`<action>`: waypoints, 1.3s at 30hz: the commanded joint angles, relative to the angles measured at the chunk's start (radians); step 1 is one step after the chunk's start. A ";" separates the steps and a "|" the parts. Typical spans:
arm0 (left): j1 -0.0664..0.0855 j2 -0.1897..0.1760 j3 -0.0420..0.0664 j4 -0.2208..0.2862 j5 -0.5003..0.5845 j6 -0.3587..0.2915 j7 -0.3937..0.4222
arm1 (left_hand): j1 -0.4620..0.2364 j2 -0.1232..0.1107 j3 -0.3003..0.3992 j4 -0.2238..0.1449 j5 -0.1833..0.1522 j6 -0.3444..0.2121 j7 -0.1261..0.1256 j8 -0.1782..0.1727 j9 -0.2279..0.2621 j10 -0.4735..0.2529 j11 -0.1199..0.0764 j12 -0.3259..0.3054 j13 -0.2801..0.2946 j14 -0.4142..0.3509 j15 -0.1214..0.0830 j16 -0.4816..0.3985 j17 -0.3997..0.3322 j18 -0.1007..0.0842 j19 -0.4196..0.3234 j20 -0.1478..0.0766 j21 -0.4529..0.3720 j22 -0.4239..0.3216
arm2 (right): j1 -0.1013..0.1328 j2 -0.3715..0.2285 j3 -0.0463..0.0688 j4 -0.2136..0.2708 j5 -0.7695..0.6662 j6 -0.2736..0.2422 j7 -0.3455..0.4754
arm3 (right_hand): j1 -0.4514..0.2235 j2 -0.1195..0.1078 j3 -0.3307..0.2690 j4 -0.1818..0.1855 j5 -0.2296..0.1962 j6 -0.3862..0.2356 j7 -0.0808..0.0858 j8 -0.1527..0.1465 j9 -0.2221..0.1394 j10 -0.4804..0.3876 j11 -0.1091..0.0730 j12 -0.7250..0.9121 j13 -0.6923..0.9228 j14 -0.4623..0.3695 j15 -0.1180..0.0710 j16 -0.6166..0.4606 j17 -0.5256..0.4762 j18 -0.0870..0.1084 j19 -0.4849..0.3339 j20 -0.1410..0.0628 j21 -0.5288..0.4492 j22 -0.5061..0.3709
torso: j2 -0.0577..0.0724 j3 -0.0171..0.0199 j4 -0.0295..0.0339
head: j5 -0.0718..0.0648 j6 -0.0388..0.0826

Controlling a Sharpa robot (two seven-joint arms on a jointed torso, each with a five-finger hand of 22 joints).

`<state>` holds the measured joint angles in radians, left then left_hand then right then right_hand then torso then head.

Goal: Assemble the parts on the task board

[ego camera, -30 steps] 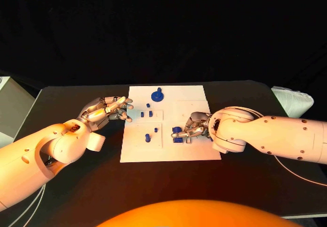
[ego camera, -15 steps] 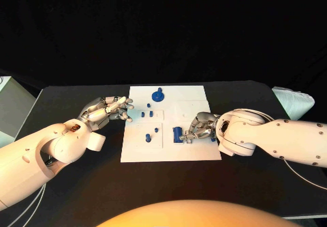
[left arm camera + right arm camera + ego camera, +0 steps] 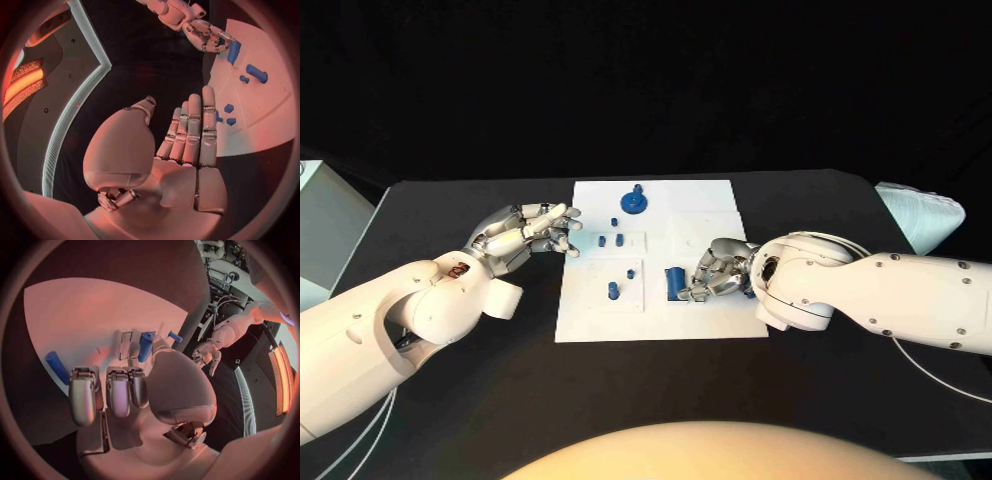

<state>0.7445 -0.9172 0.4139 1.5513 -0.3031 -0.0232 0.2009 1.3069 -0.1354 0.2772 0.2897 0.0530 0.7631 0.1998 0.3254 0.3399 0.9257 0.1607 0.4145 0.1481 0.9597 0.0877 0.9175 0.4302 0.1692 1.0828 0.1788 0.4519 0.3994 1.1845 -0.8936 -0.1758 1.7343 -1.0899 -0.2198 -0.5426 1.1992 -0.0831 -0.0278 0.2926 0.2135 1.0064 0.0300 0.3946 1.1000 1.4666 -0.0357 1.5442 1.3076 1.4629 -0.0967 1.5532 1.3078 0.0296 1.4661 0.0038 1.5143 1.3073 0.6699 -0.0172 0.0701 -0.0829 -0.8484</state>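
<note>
The white task board (image 3: pixel 711 225) lies mid-table. On it are a blue disc with a peg (image 3: pixel 633 203), small blue pieces (image 3: pixel 610 241), a short peg (image 3: pixel 613 291) and a long blue block (image 3: pixel 676 282). My right hand (image 3: pixel 718 270) is over the board's right half with its fingers curled, and the fingertips touch the block's side without gripping it. The left wrist view shows that block (image 3: pixel 233 51) at the right hand's (image 3: pixel 203 32) fingertips. In the right wrist view the block (image 3: pixel 56 367) lies beside the curled fingers (image 3: pixel 106 395). My left hand (image 3: pixel 528 232) hovers empty at the board's left edge with straight fingers (image 3: pixel 194 130).
Black table (image 3: pixel 473 380) surrounds the board on every side but the far one. A white box (image 3: pixel 322 220) stands off the table's left edge and white cloth (image 3: pixel 923 215) lies at the far right.
The blue block was partly under my right fingers a second ago and now lies in plain sight beside them. My right hand shifted slightly. The left hand has stayed put.
</note>
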 commanded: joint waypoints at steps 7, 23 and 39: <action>-0.012 0.005 0.000 -0.002 -0.001 0.021 0.008 | 0.002 0.009 -0.007 0.000 -0.001 -0.008 0.029 0.005 -0.001 -0.009 -0.002 0.005 0.001 -0.005 0.001 0.004 0.001 0.013 0.009 0.000 -0.007 -0.001 | -0.004 0.013 0.000 -0.018 -0.023 -0.029 -0.009 | -0.002 0.024 0.017 -0.001 0.017 0.010 -0.001 0.005 0.002 0.091 -0.006 0.004 0.249 0.103 -0.008 0.005 0.239 -0.020 0.101 -0.007 0.004 0.249 | 0.000 -0.0003 -0.0006 | -0.002 -0.001; -0.015 0.003 0.000 -0.001 -0.001 0.022 0.008 | 0.002 0.009 -0.007 0.000 -0.001 -0.008 0.029 0.005 -0.001 -0.009 -0.002 0.005 0.001 -0.005 0.001 0.004 0.001 0.013 0.009 0.000 -0.007 -0.001 | -0.008 0.011 0.000 -0.012 -0.011 -0.035 -0.004 | -0.019 0.018 0.015 -0.001 0.018 0.010 -0.002 0.007 0.005 0.091 -0.007 0.004 0.249 0.103 -0.009 0.005 0.239 -0.020 0.101 -0.008 0.003 0.249 | 0.000 0.0004 -0.0002 | 0.002 -0.002; -0.016 0.002 0.000 -0.006 -0.001 0.021 0.009 | 0.004 0.010 -0.009 0.000 -0.001 -0.009 0.030 0.006 -0.002 -0.010 -0.001 0.006 0.002 -0.005 0.001 0.004 0.001 0.013 0.009 0.000 -0.008 -0.002 | 0.037 -0.114 0.017 0.019 0.099 -0.062 0.135 | 0.003 0.007 0.050 -0.006 0.009 -0.046 0.047 -0.153 -0.130 0.096 0.035 0.012 0.254 0.104 0.025 0.008 0.244 -0.021 0.101 0.016 0.008 0.251 | -0.001 0.0003 -0.0024 | -0.006 0.001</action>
<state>0.7296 -0.9166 0.4139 1.5444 -0.3036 -0.0204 0.2005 1.3088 -0.1335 0.2717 0.2897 0.0530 0.7597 0.1963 0.3270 0.3392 0.9221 0.1571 0.4144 0.1486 0.9597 0.0877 0.9175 0.4298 0.1692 1.0828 0.1788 0.4479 0.3979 1.2181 -1.0023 -0.1587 1.7574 -1.0259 -0.2860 -0.4579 1.1938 -0.0747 0.0195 0.2872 0.2267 0.9570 0.0755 0.2451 0.9741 1.4685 -0.0085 1.5530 1.3074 1.4665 -0.0784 1.5579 1.3075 0.0210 1.4661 0.0114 1.5160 1.3077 0.6694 -0.0163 0.0681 -0.0851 -0.8493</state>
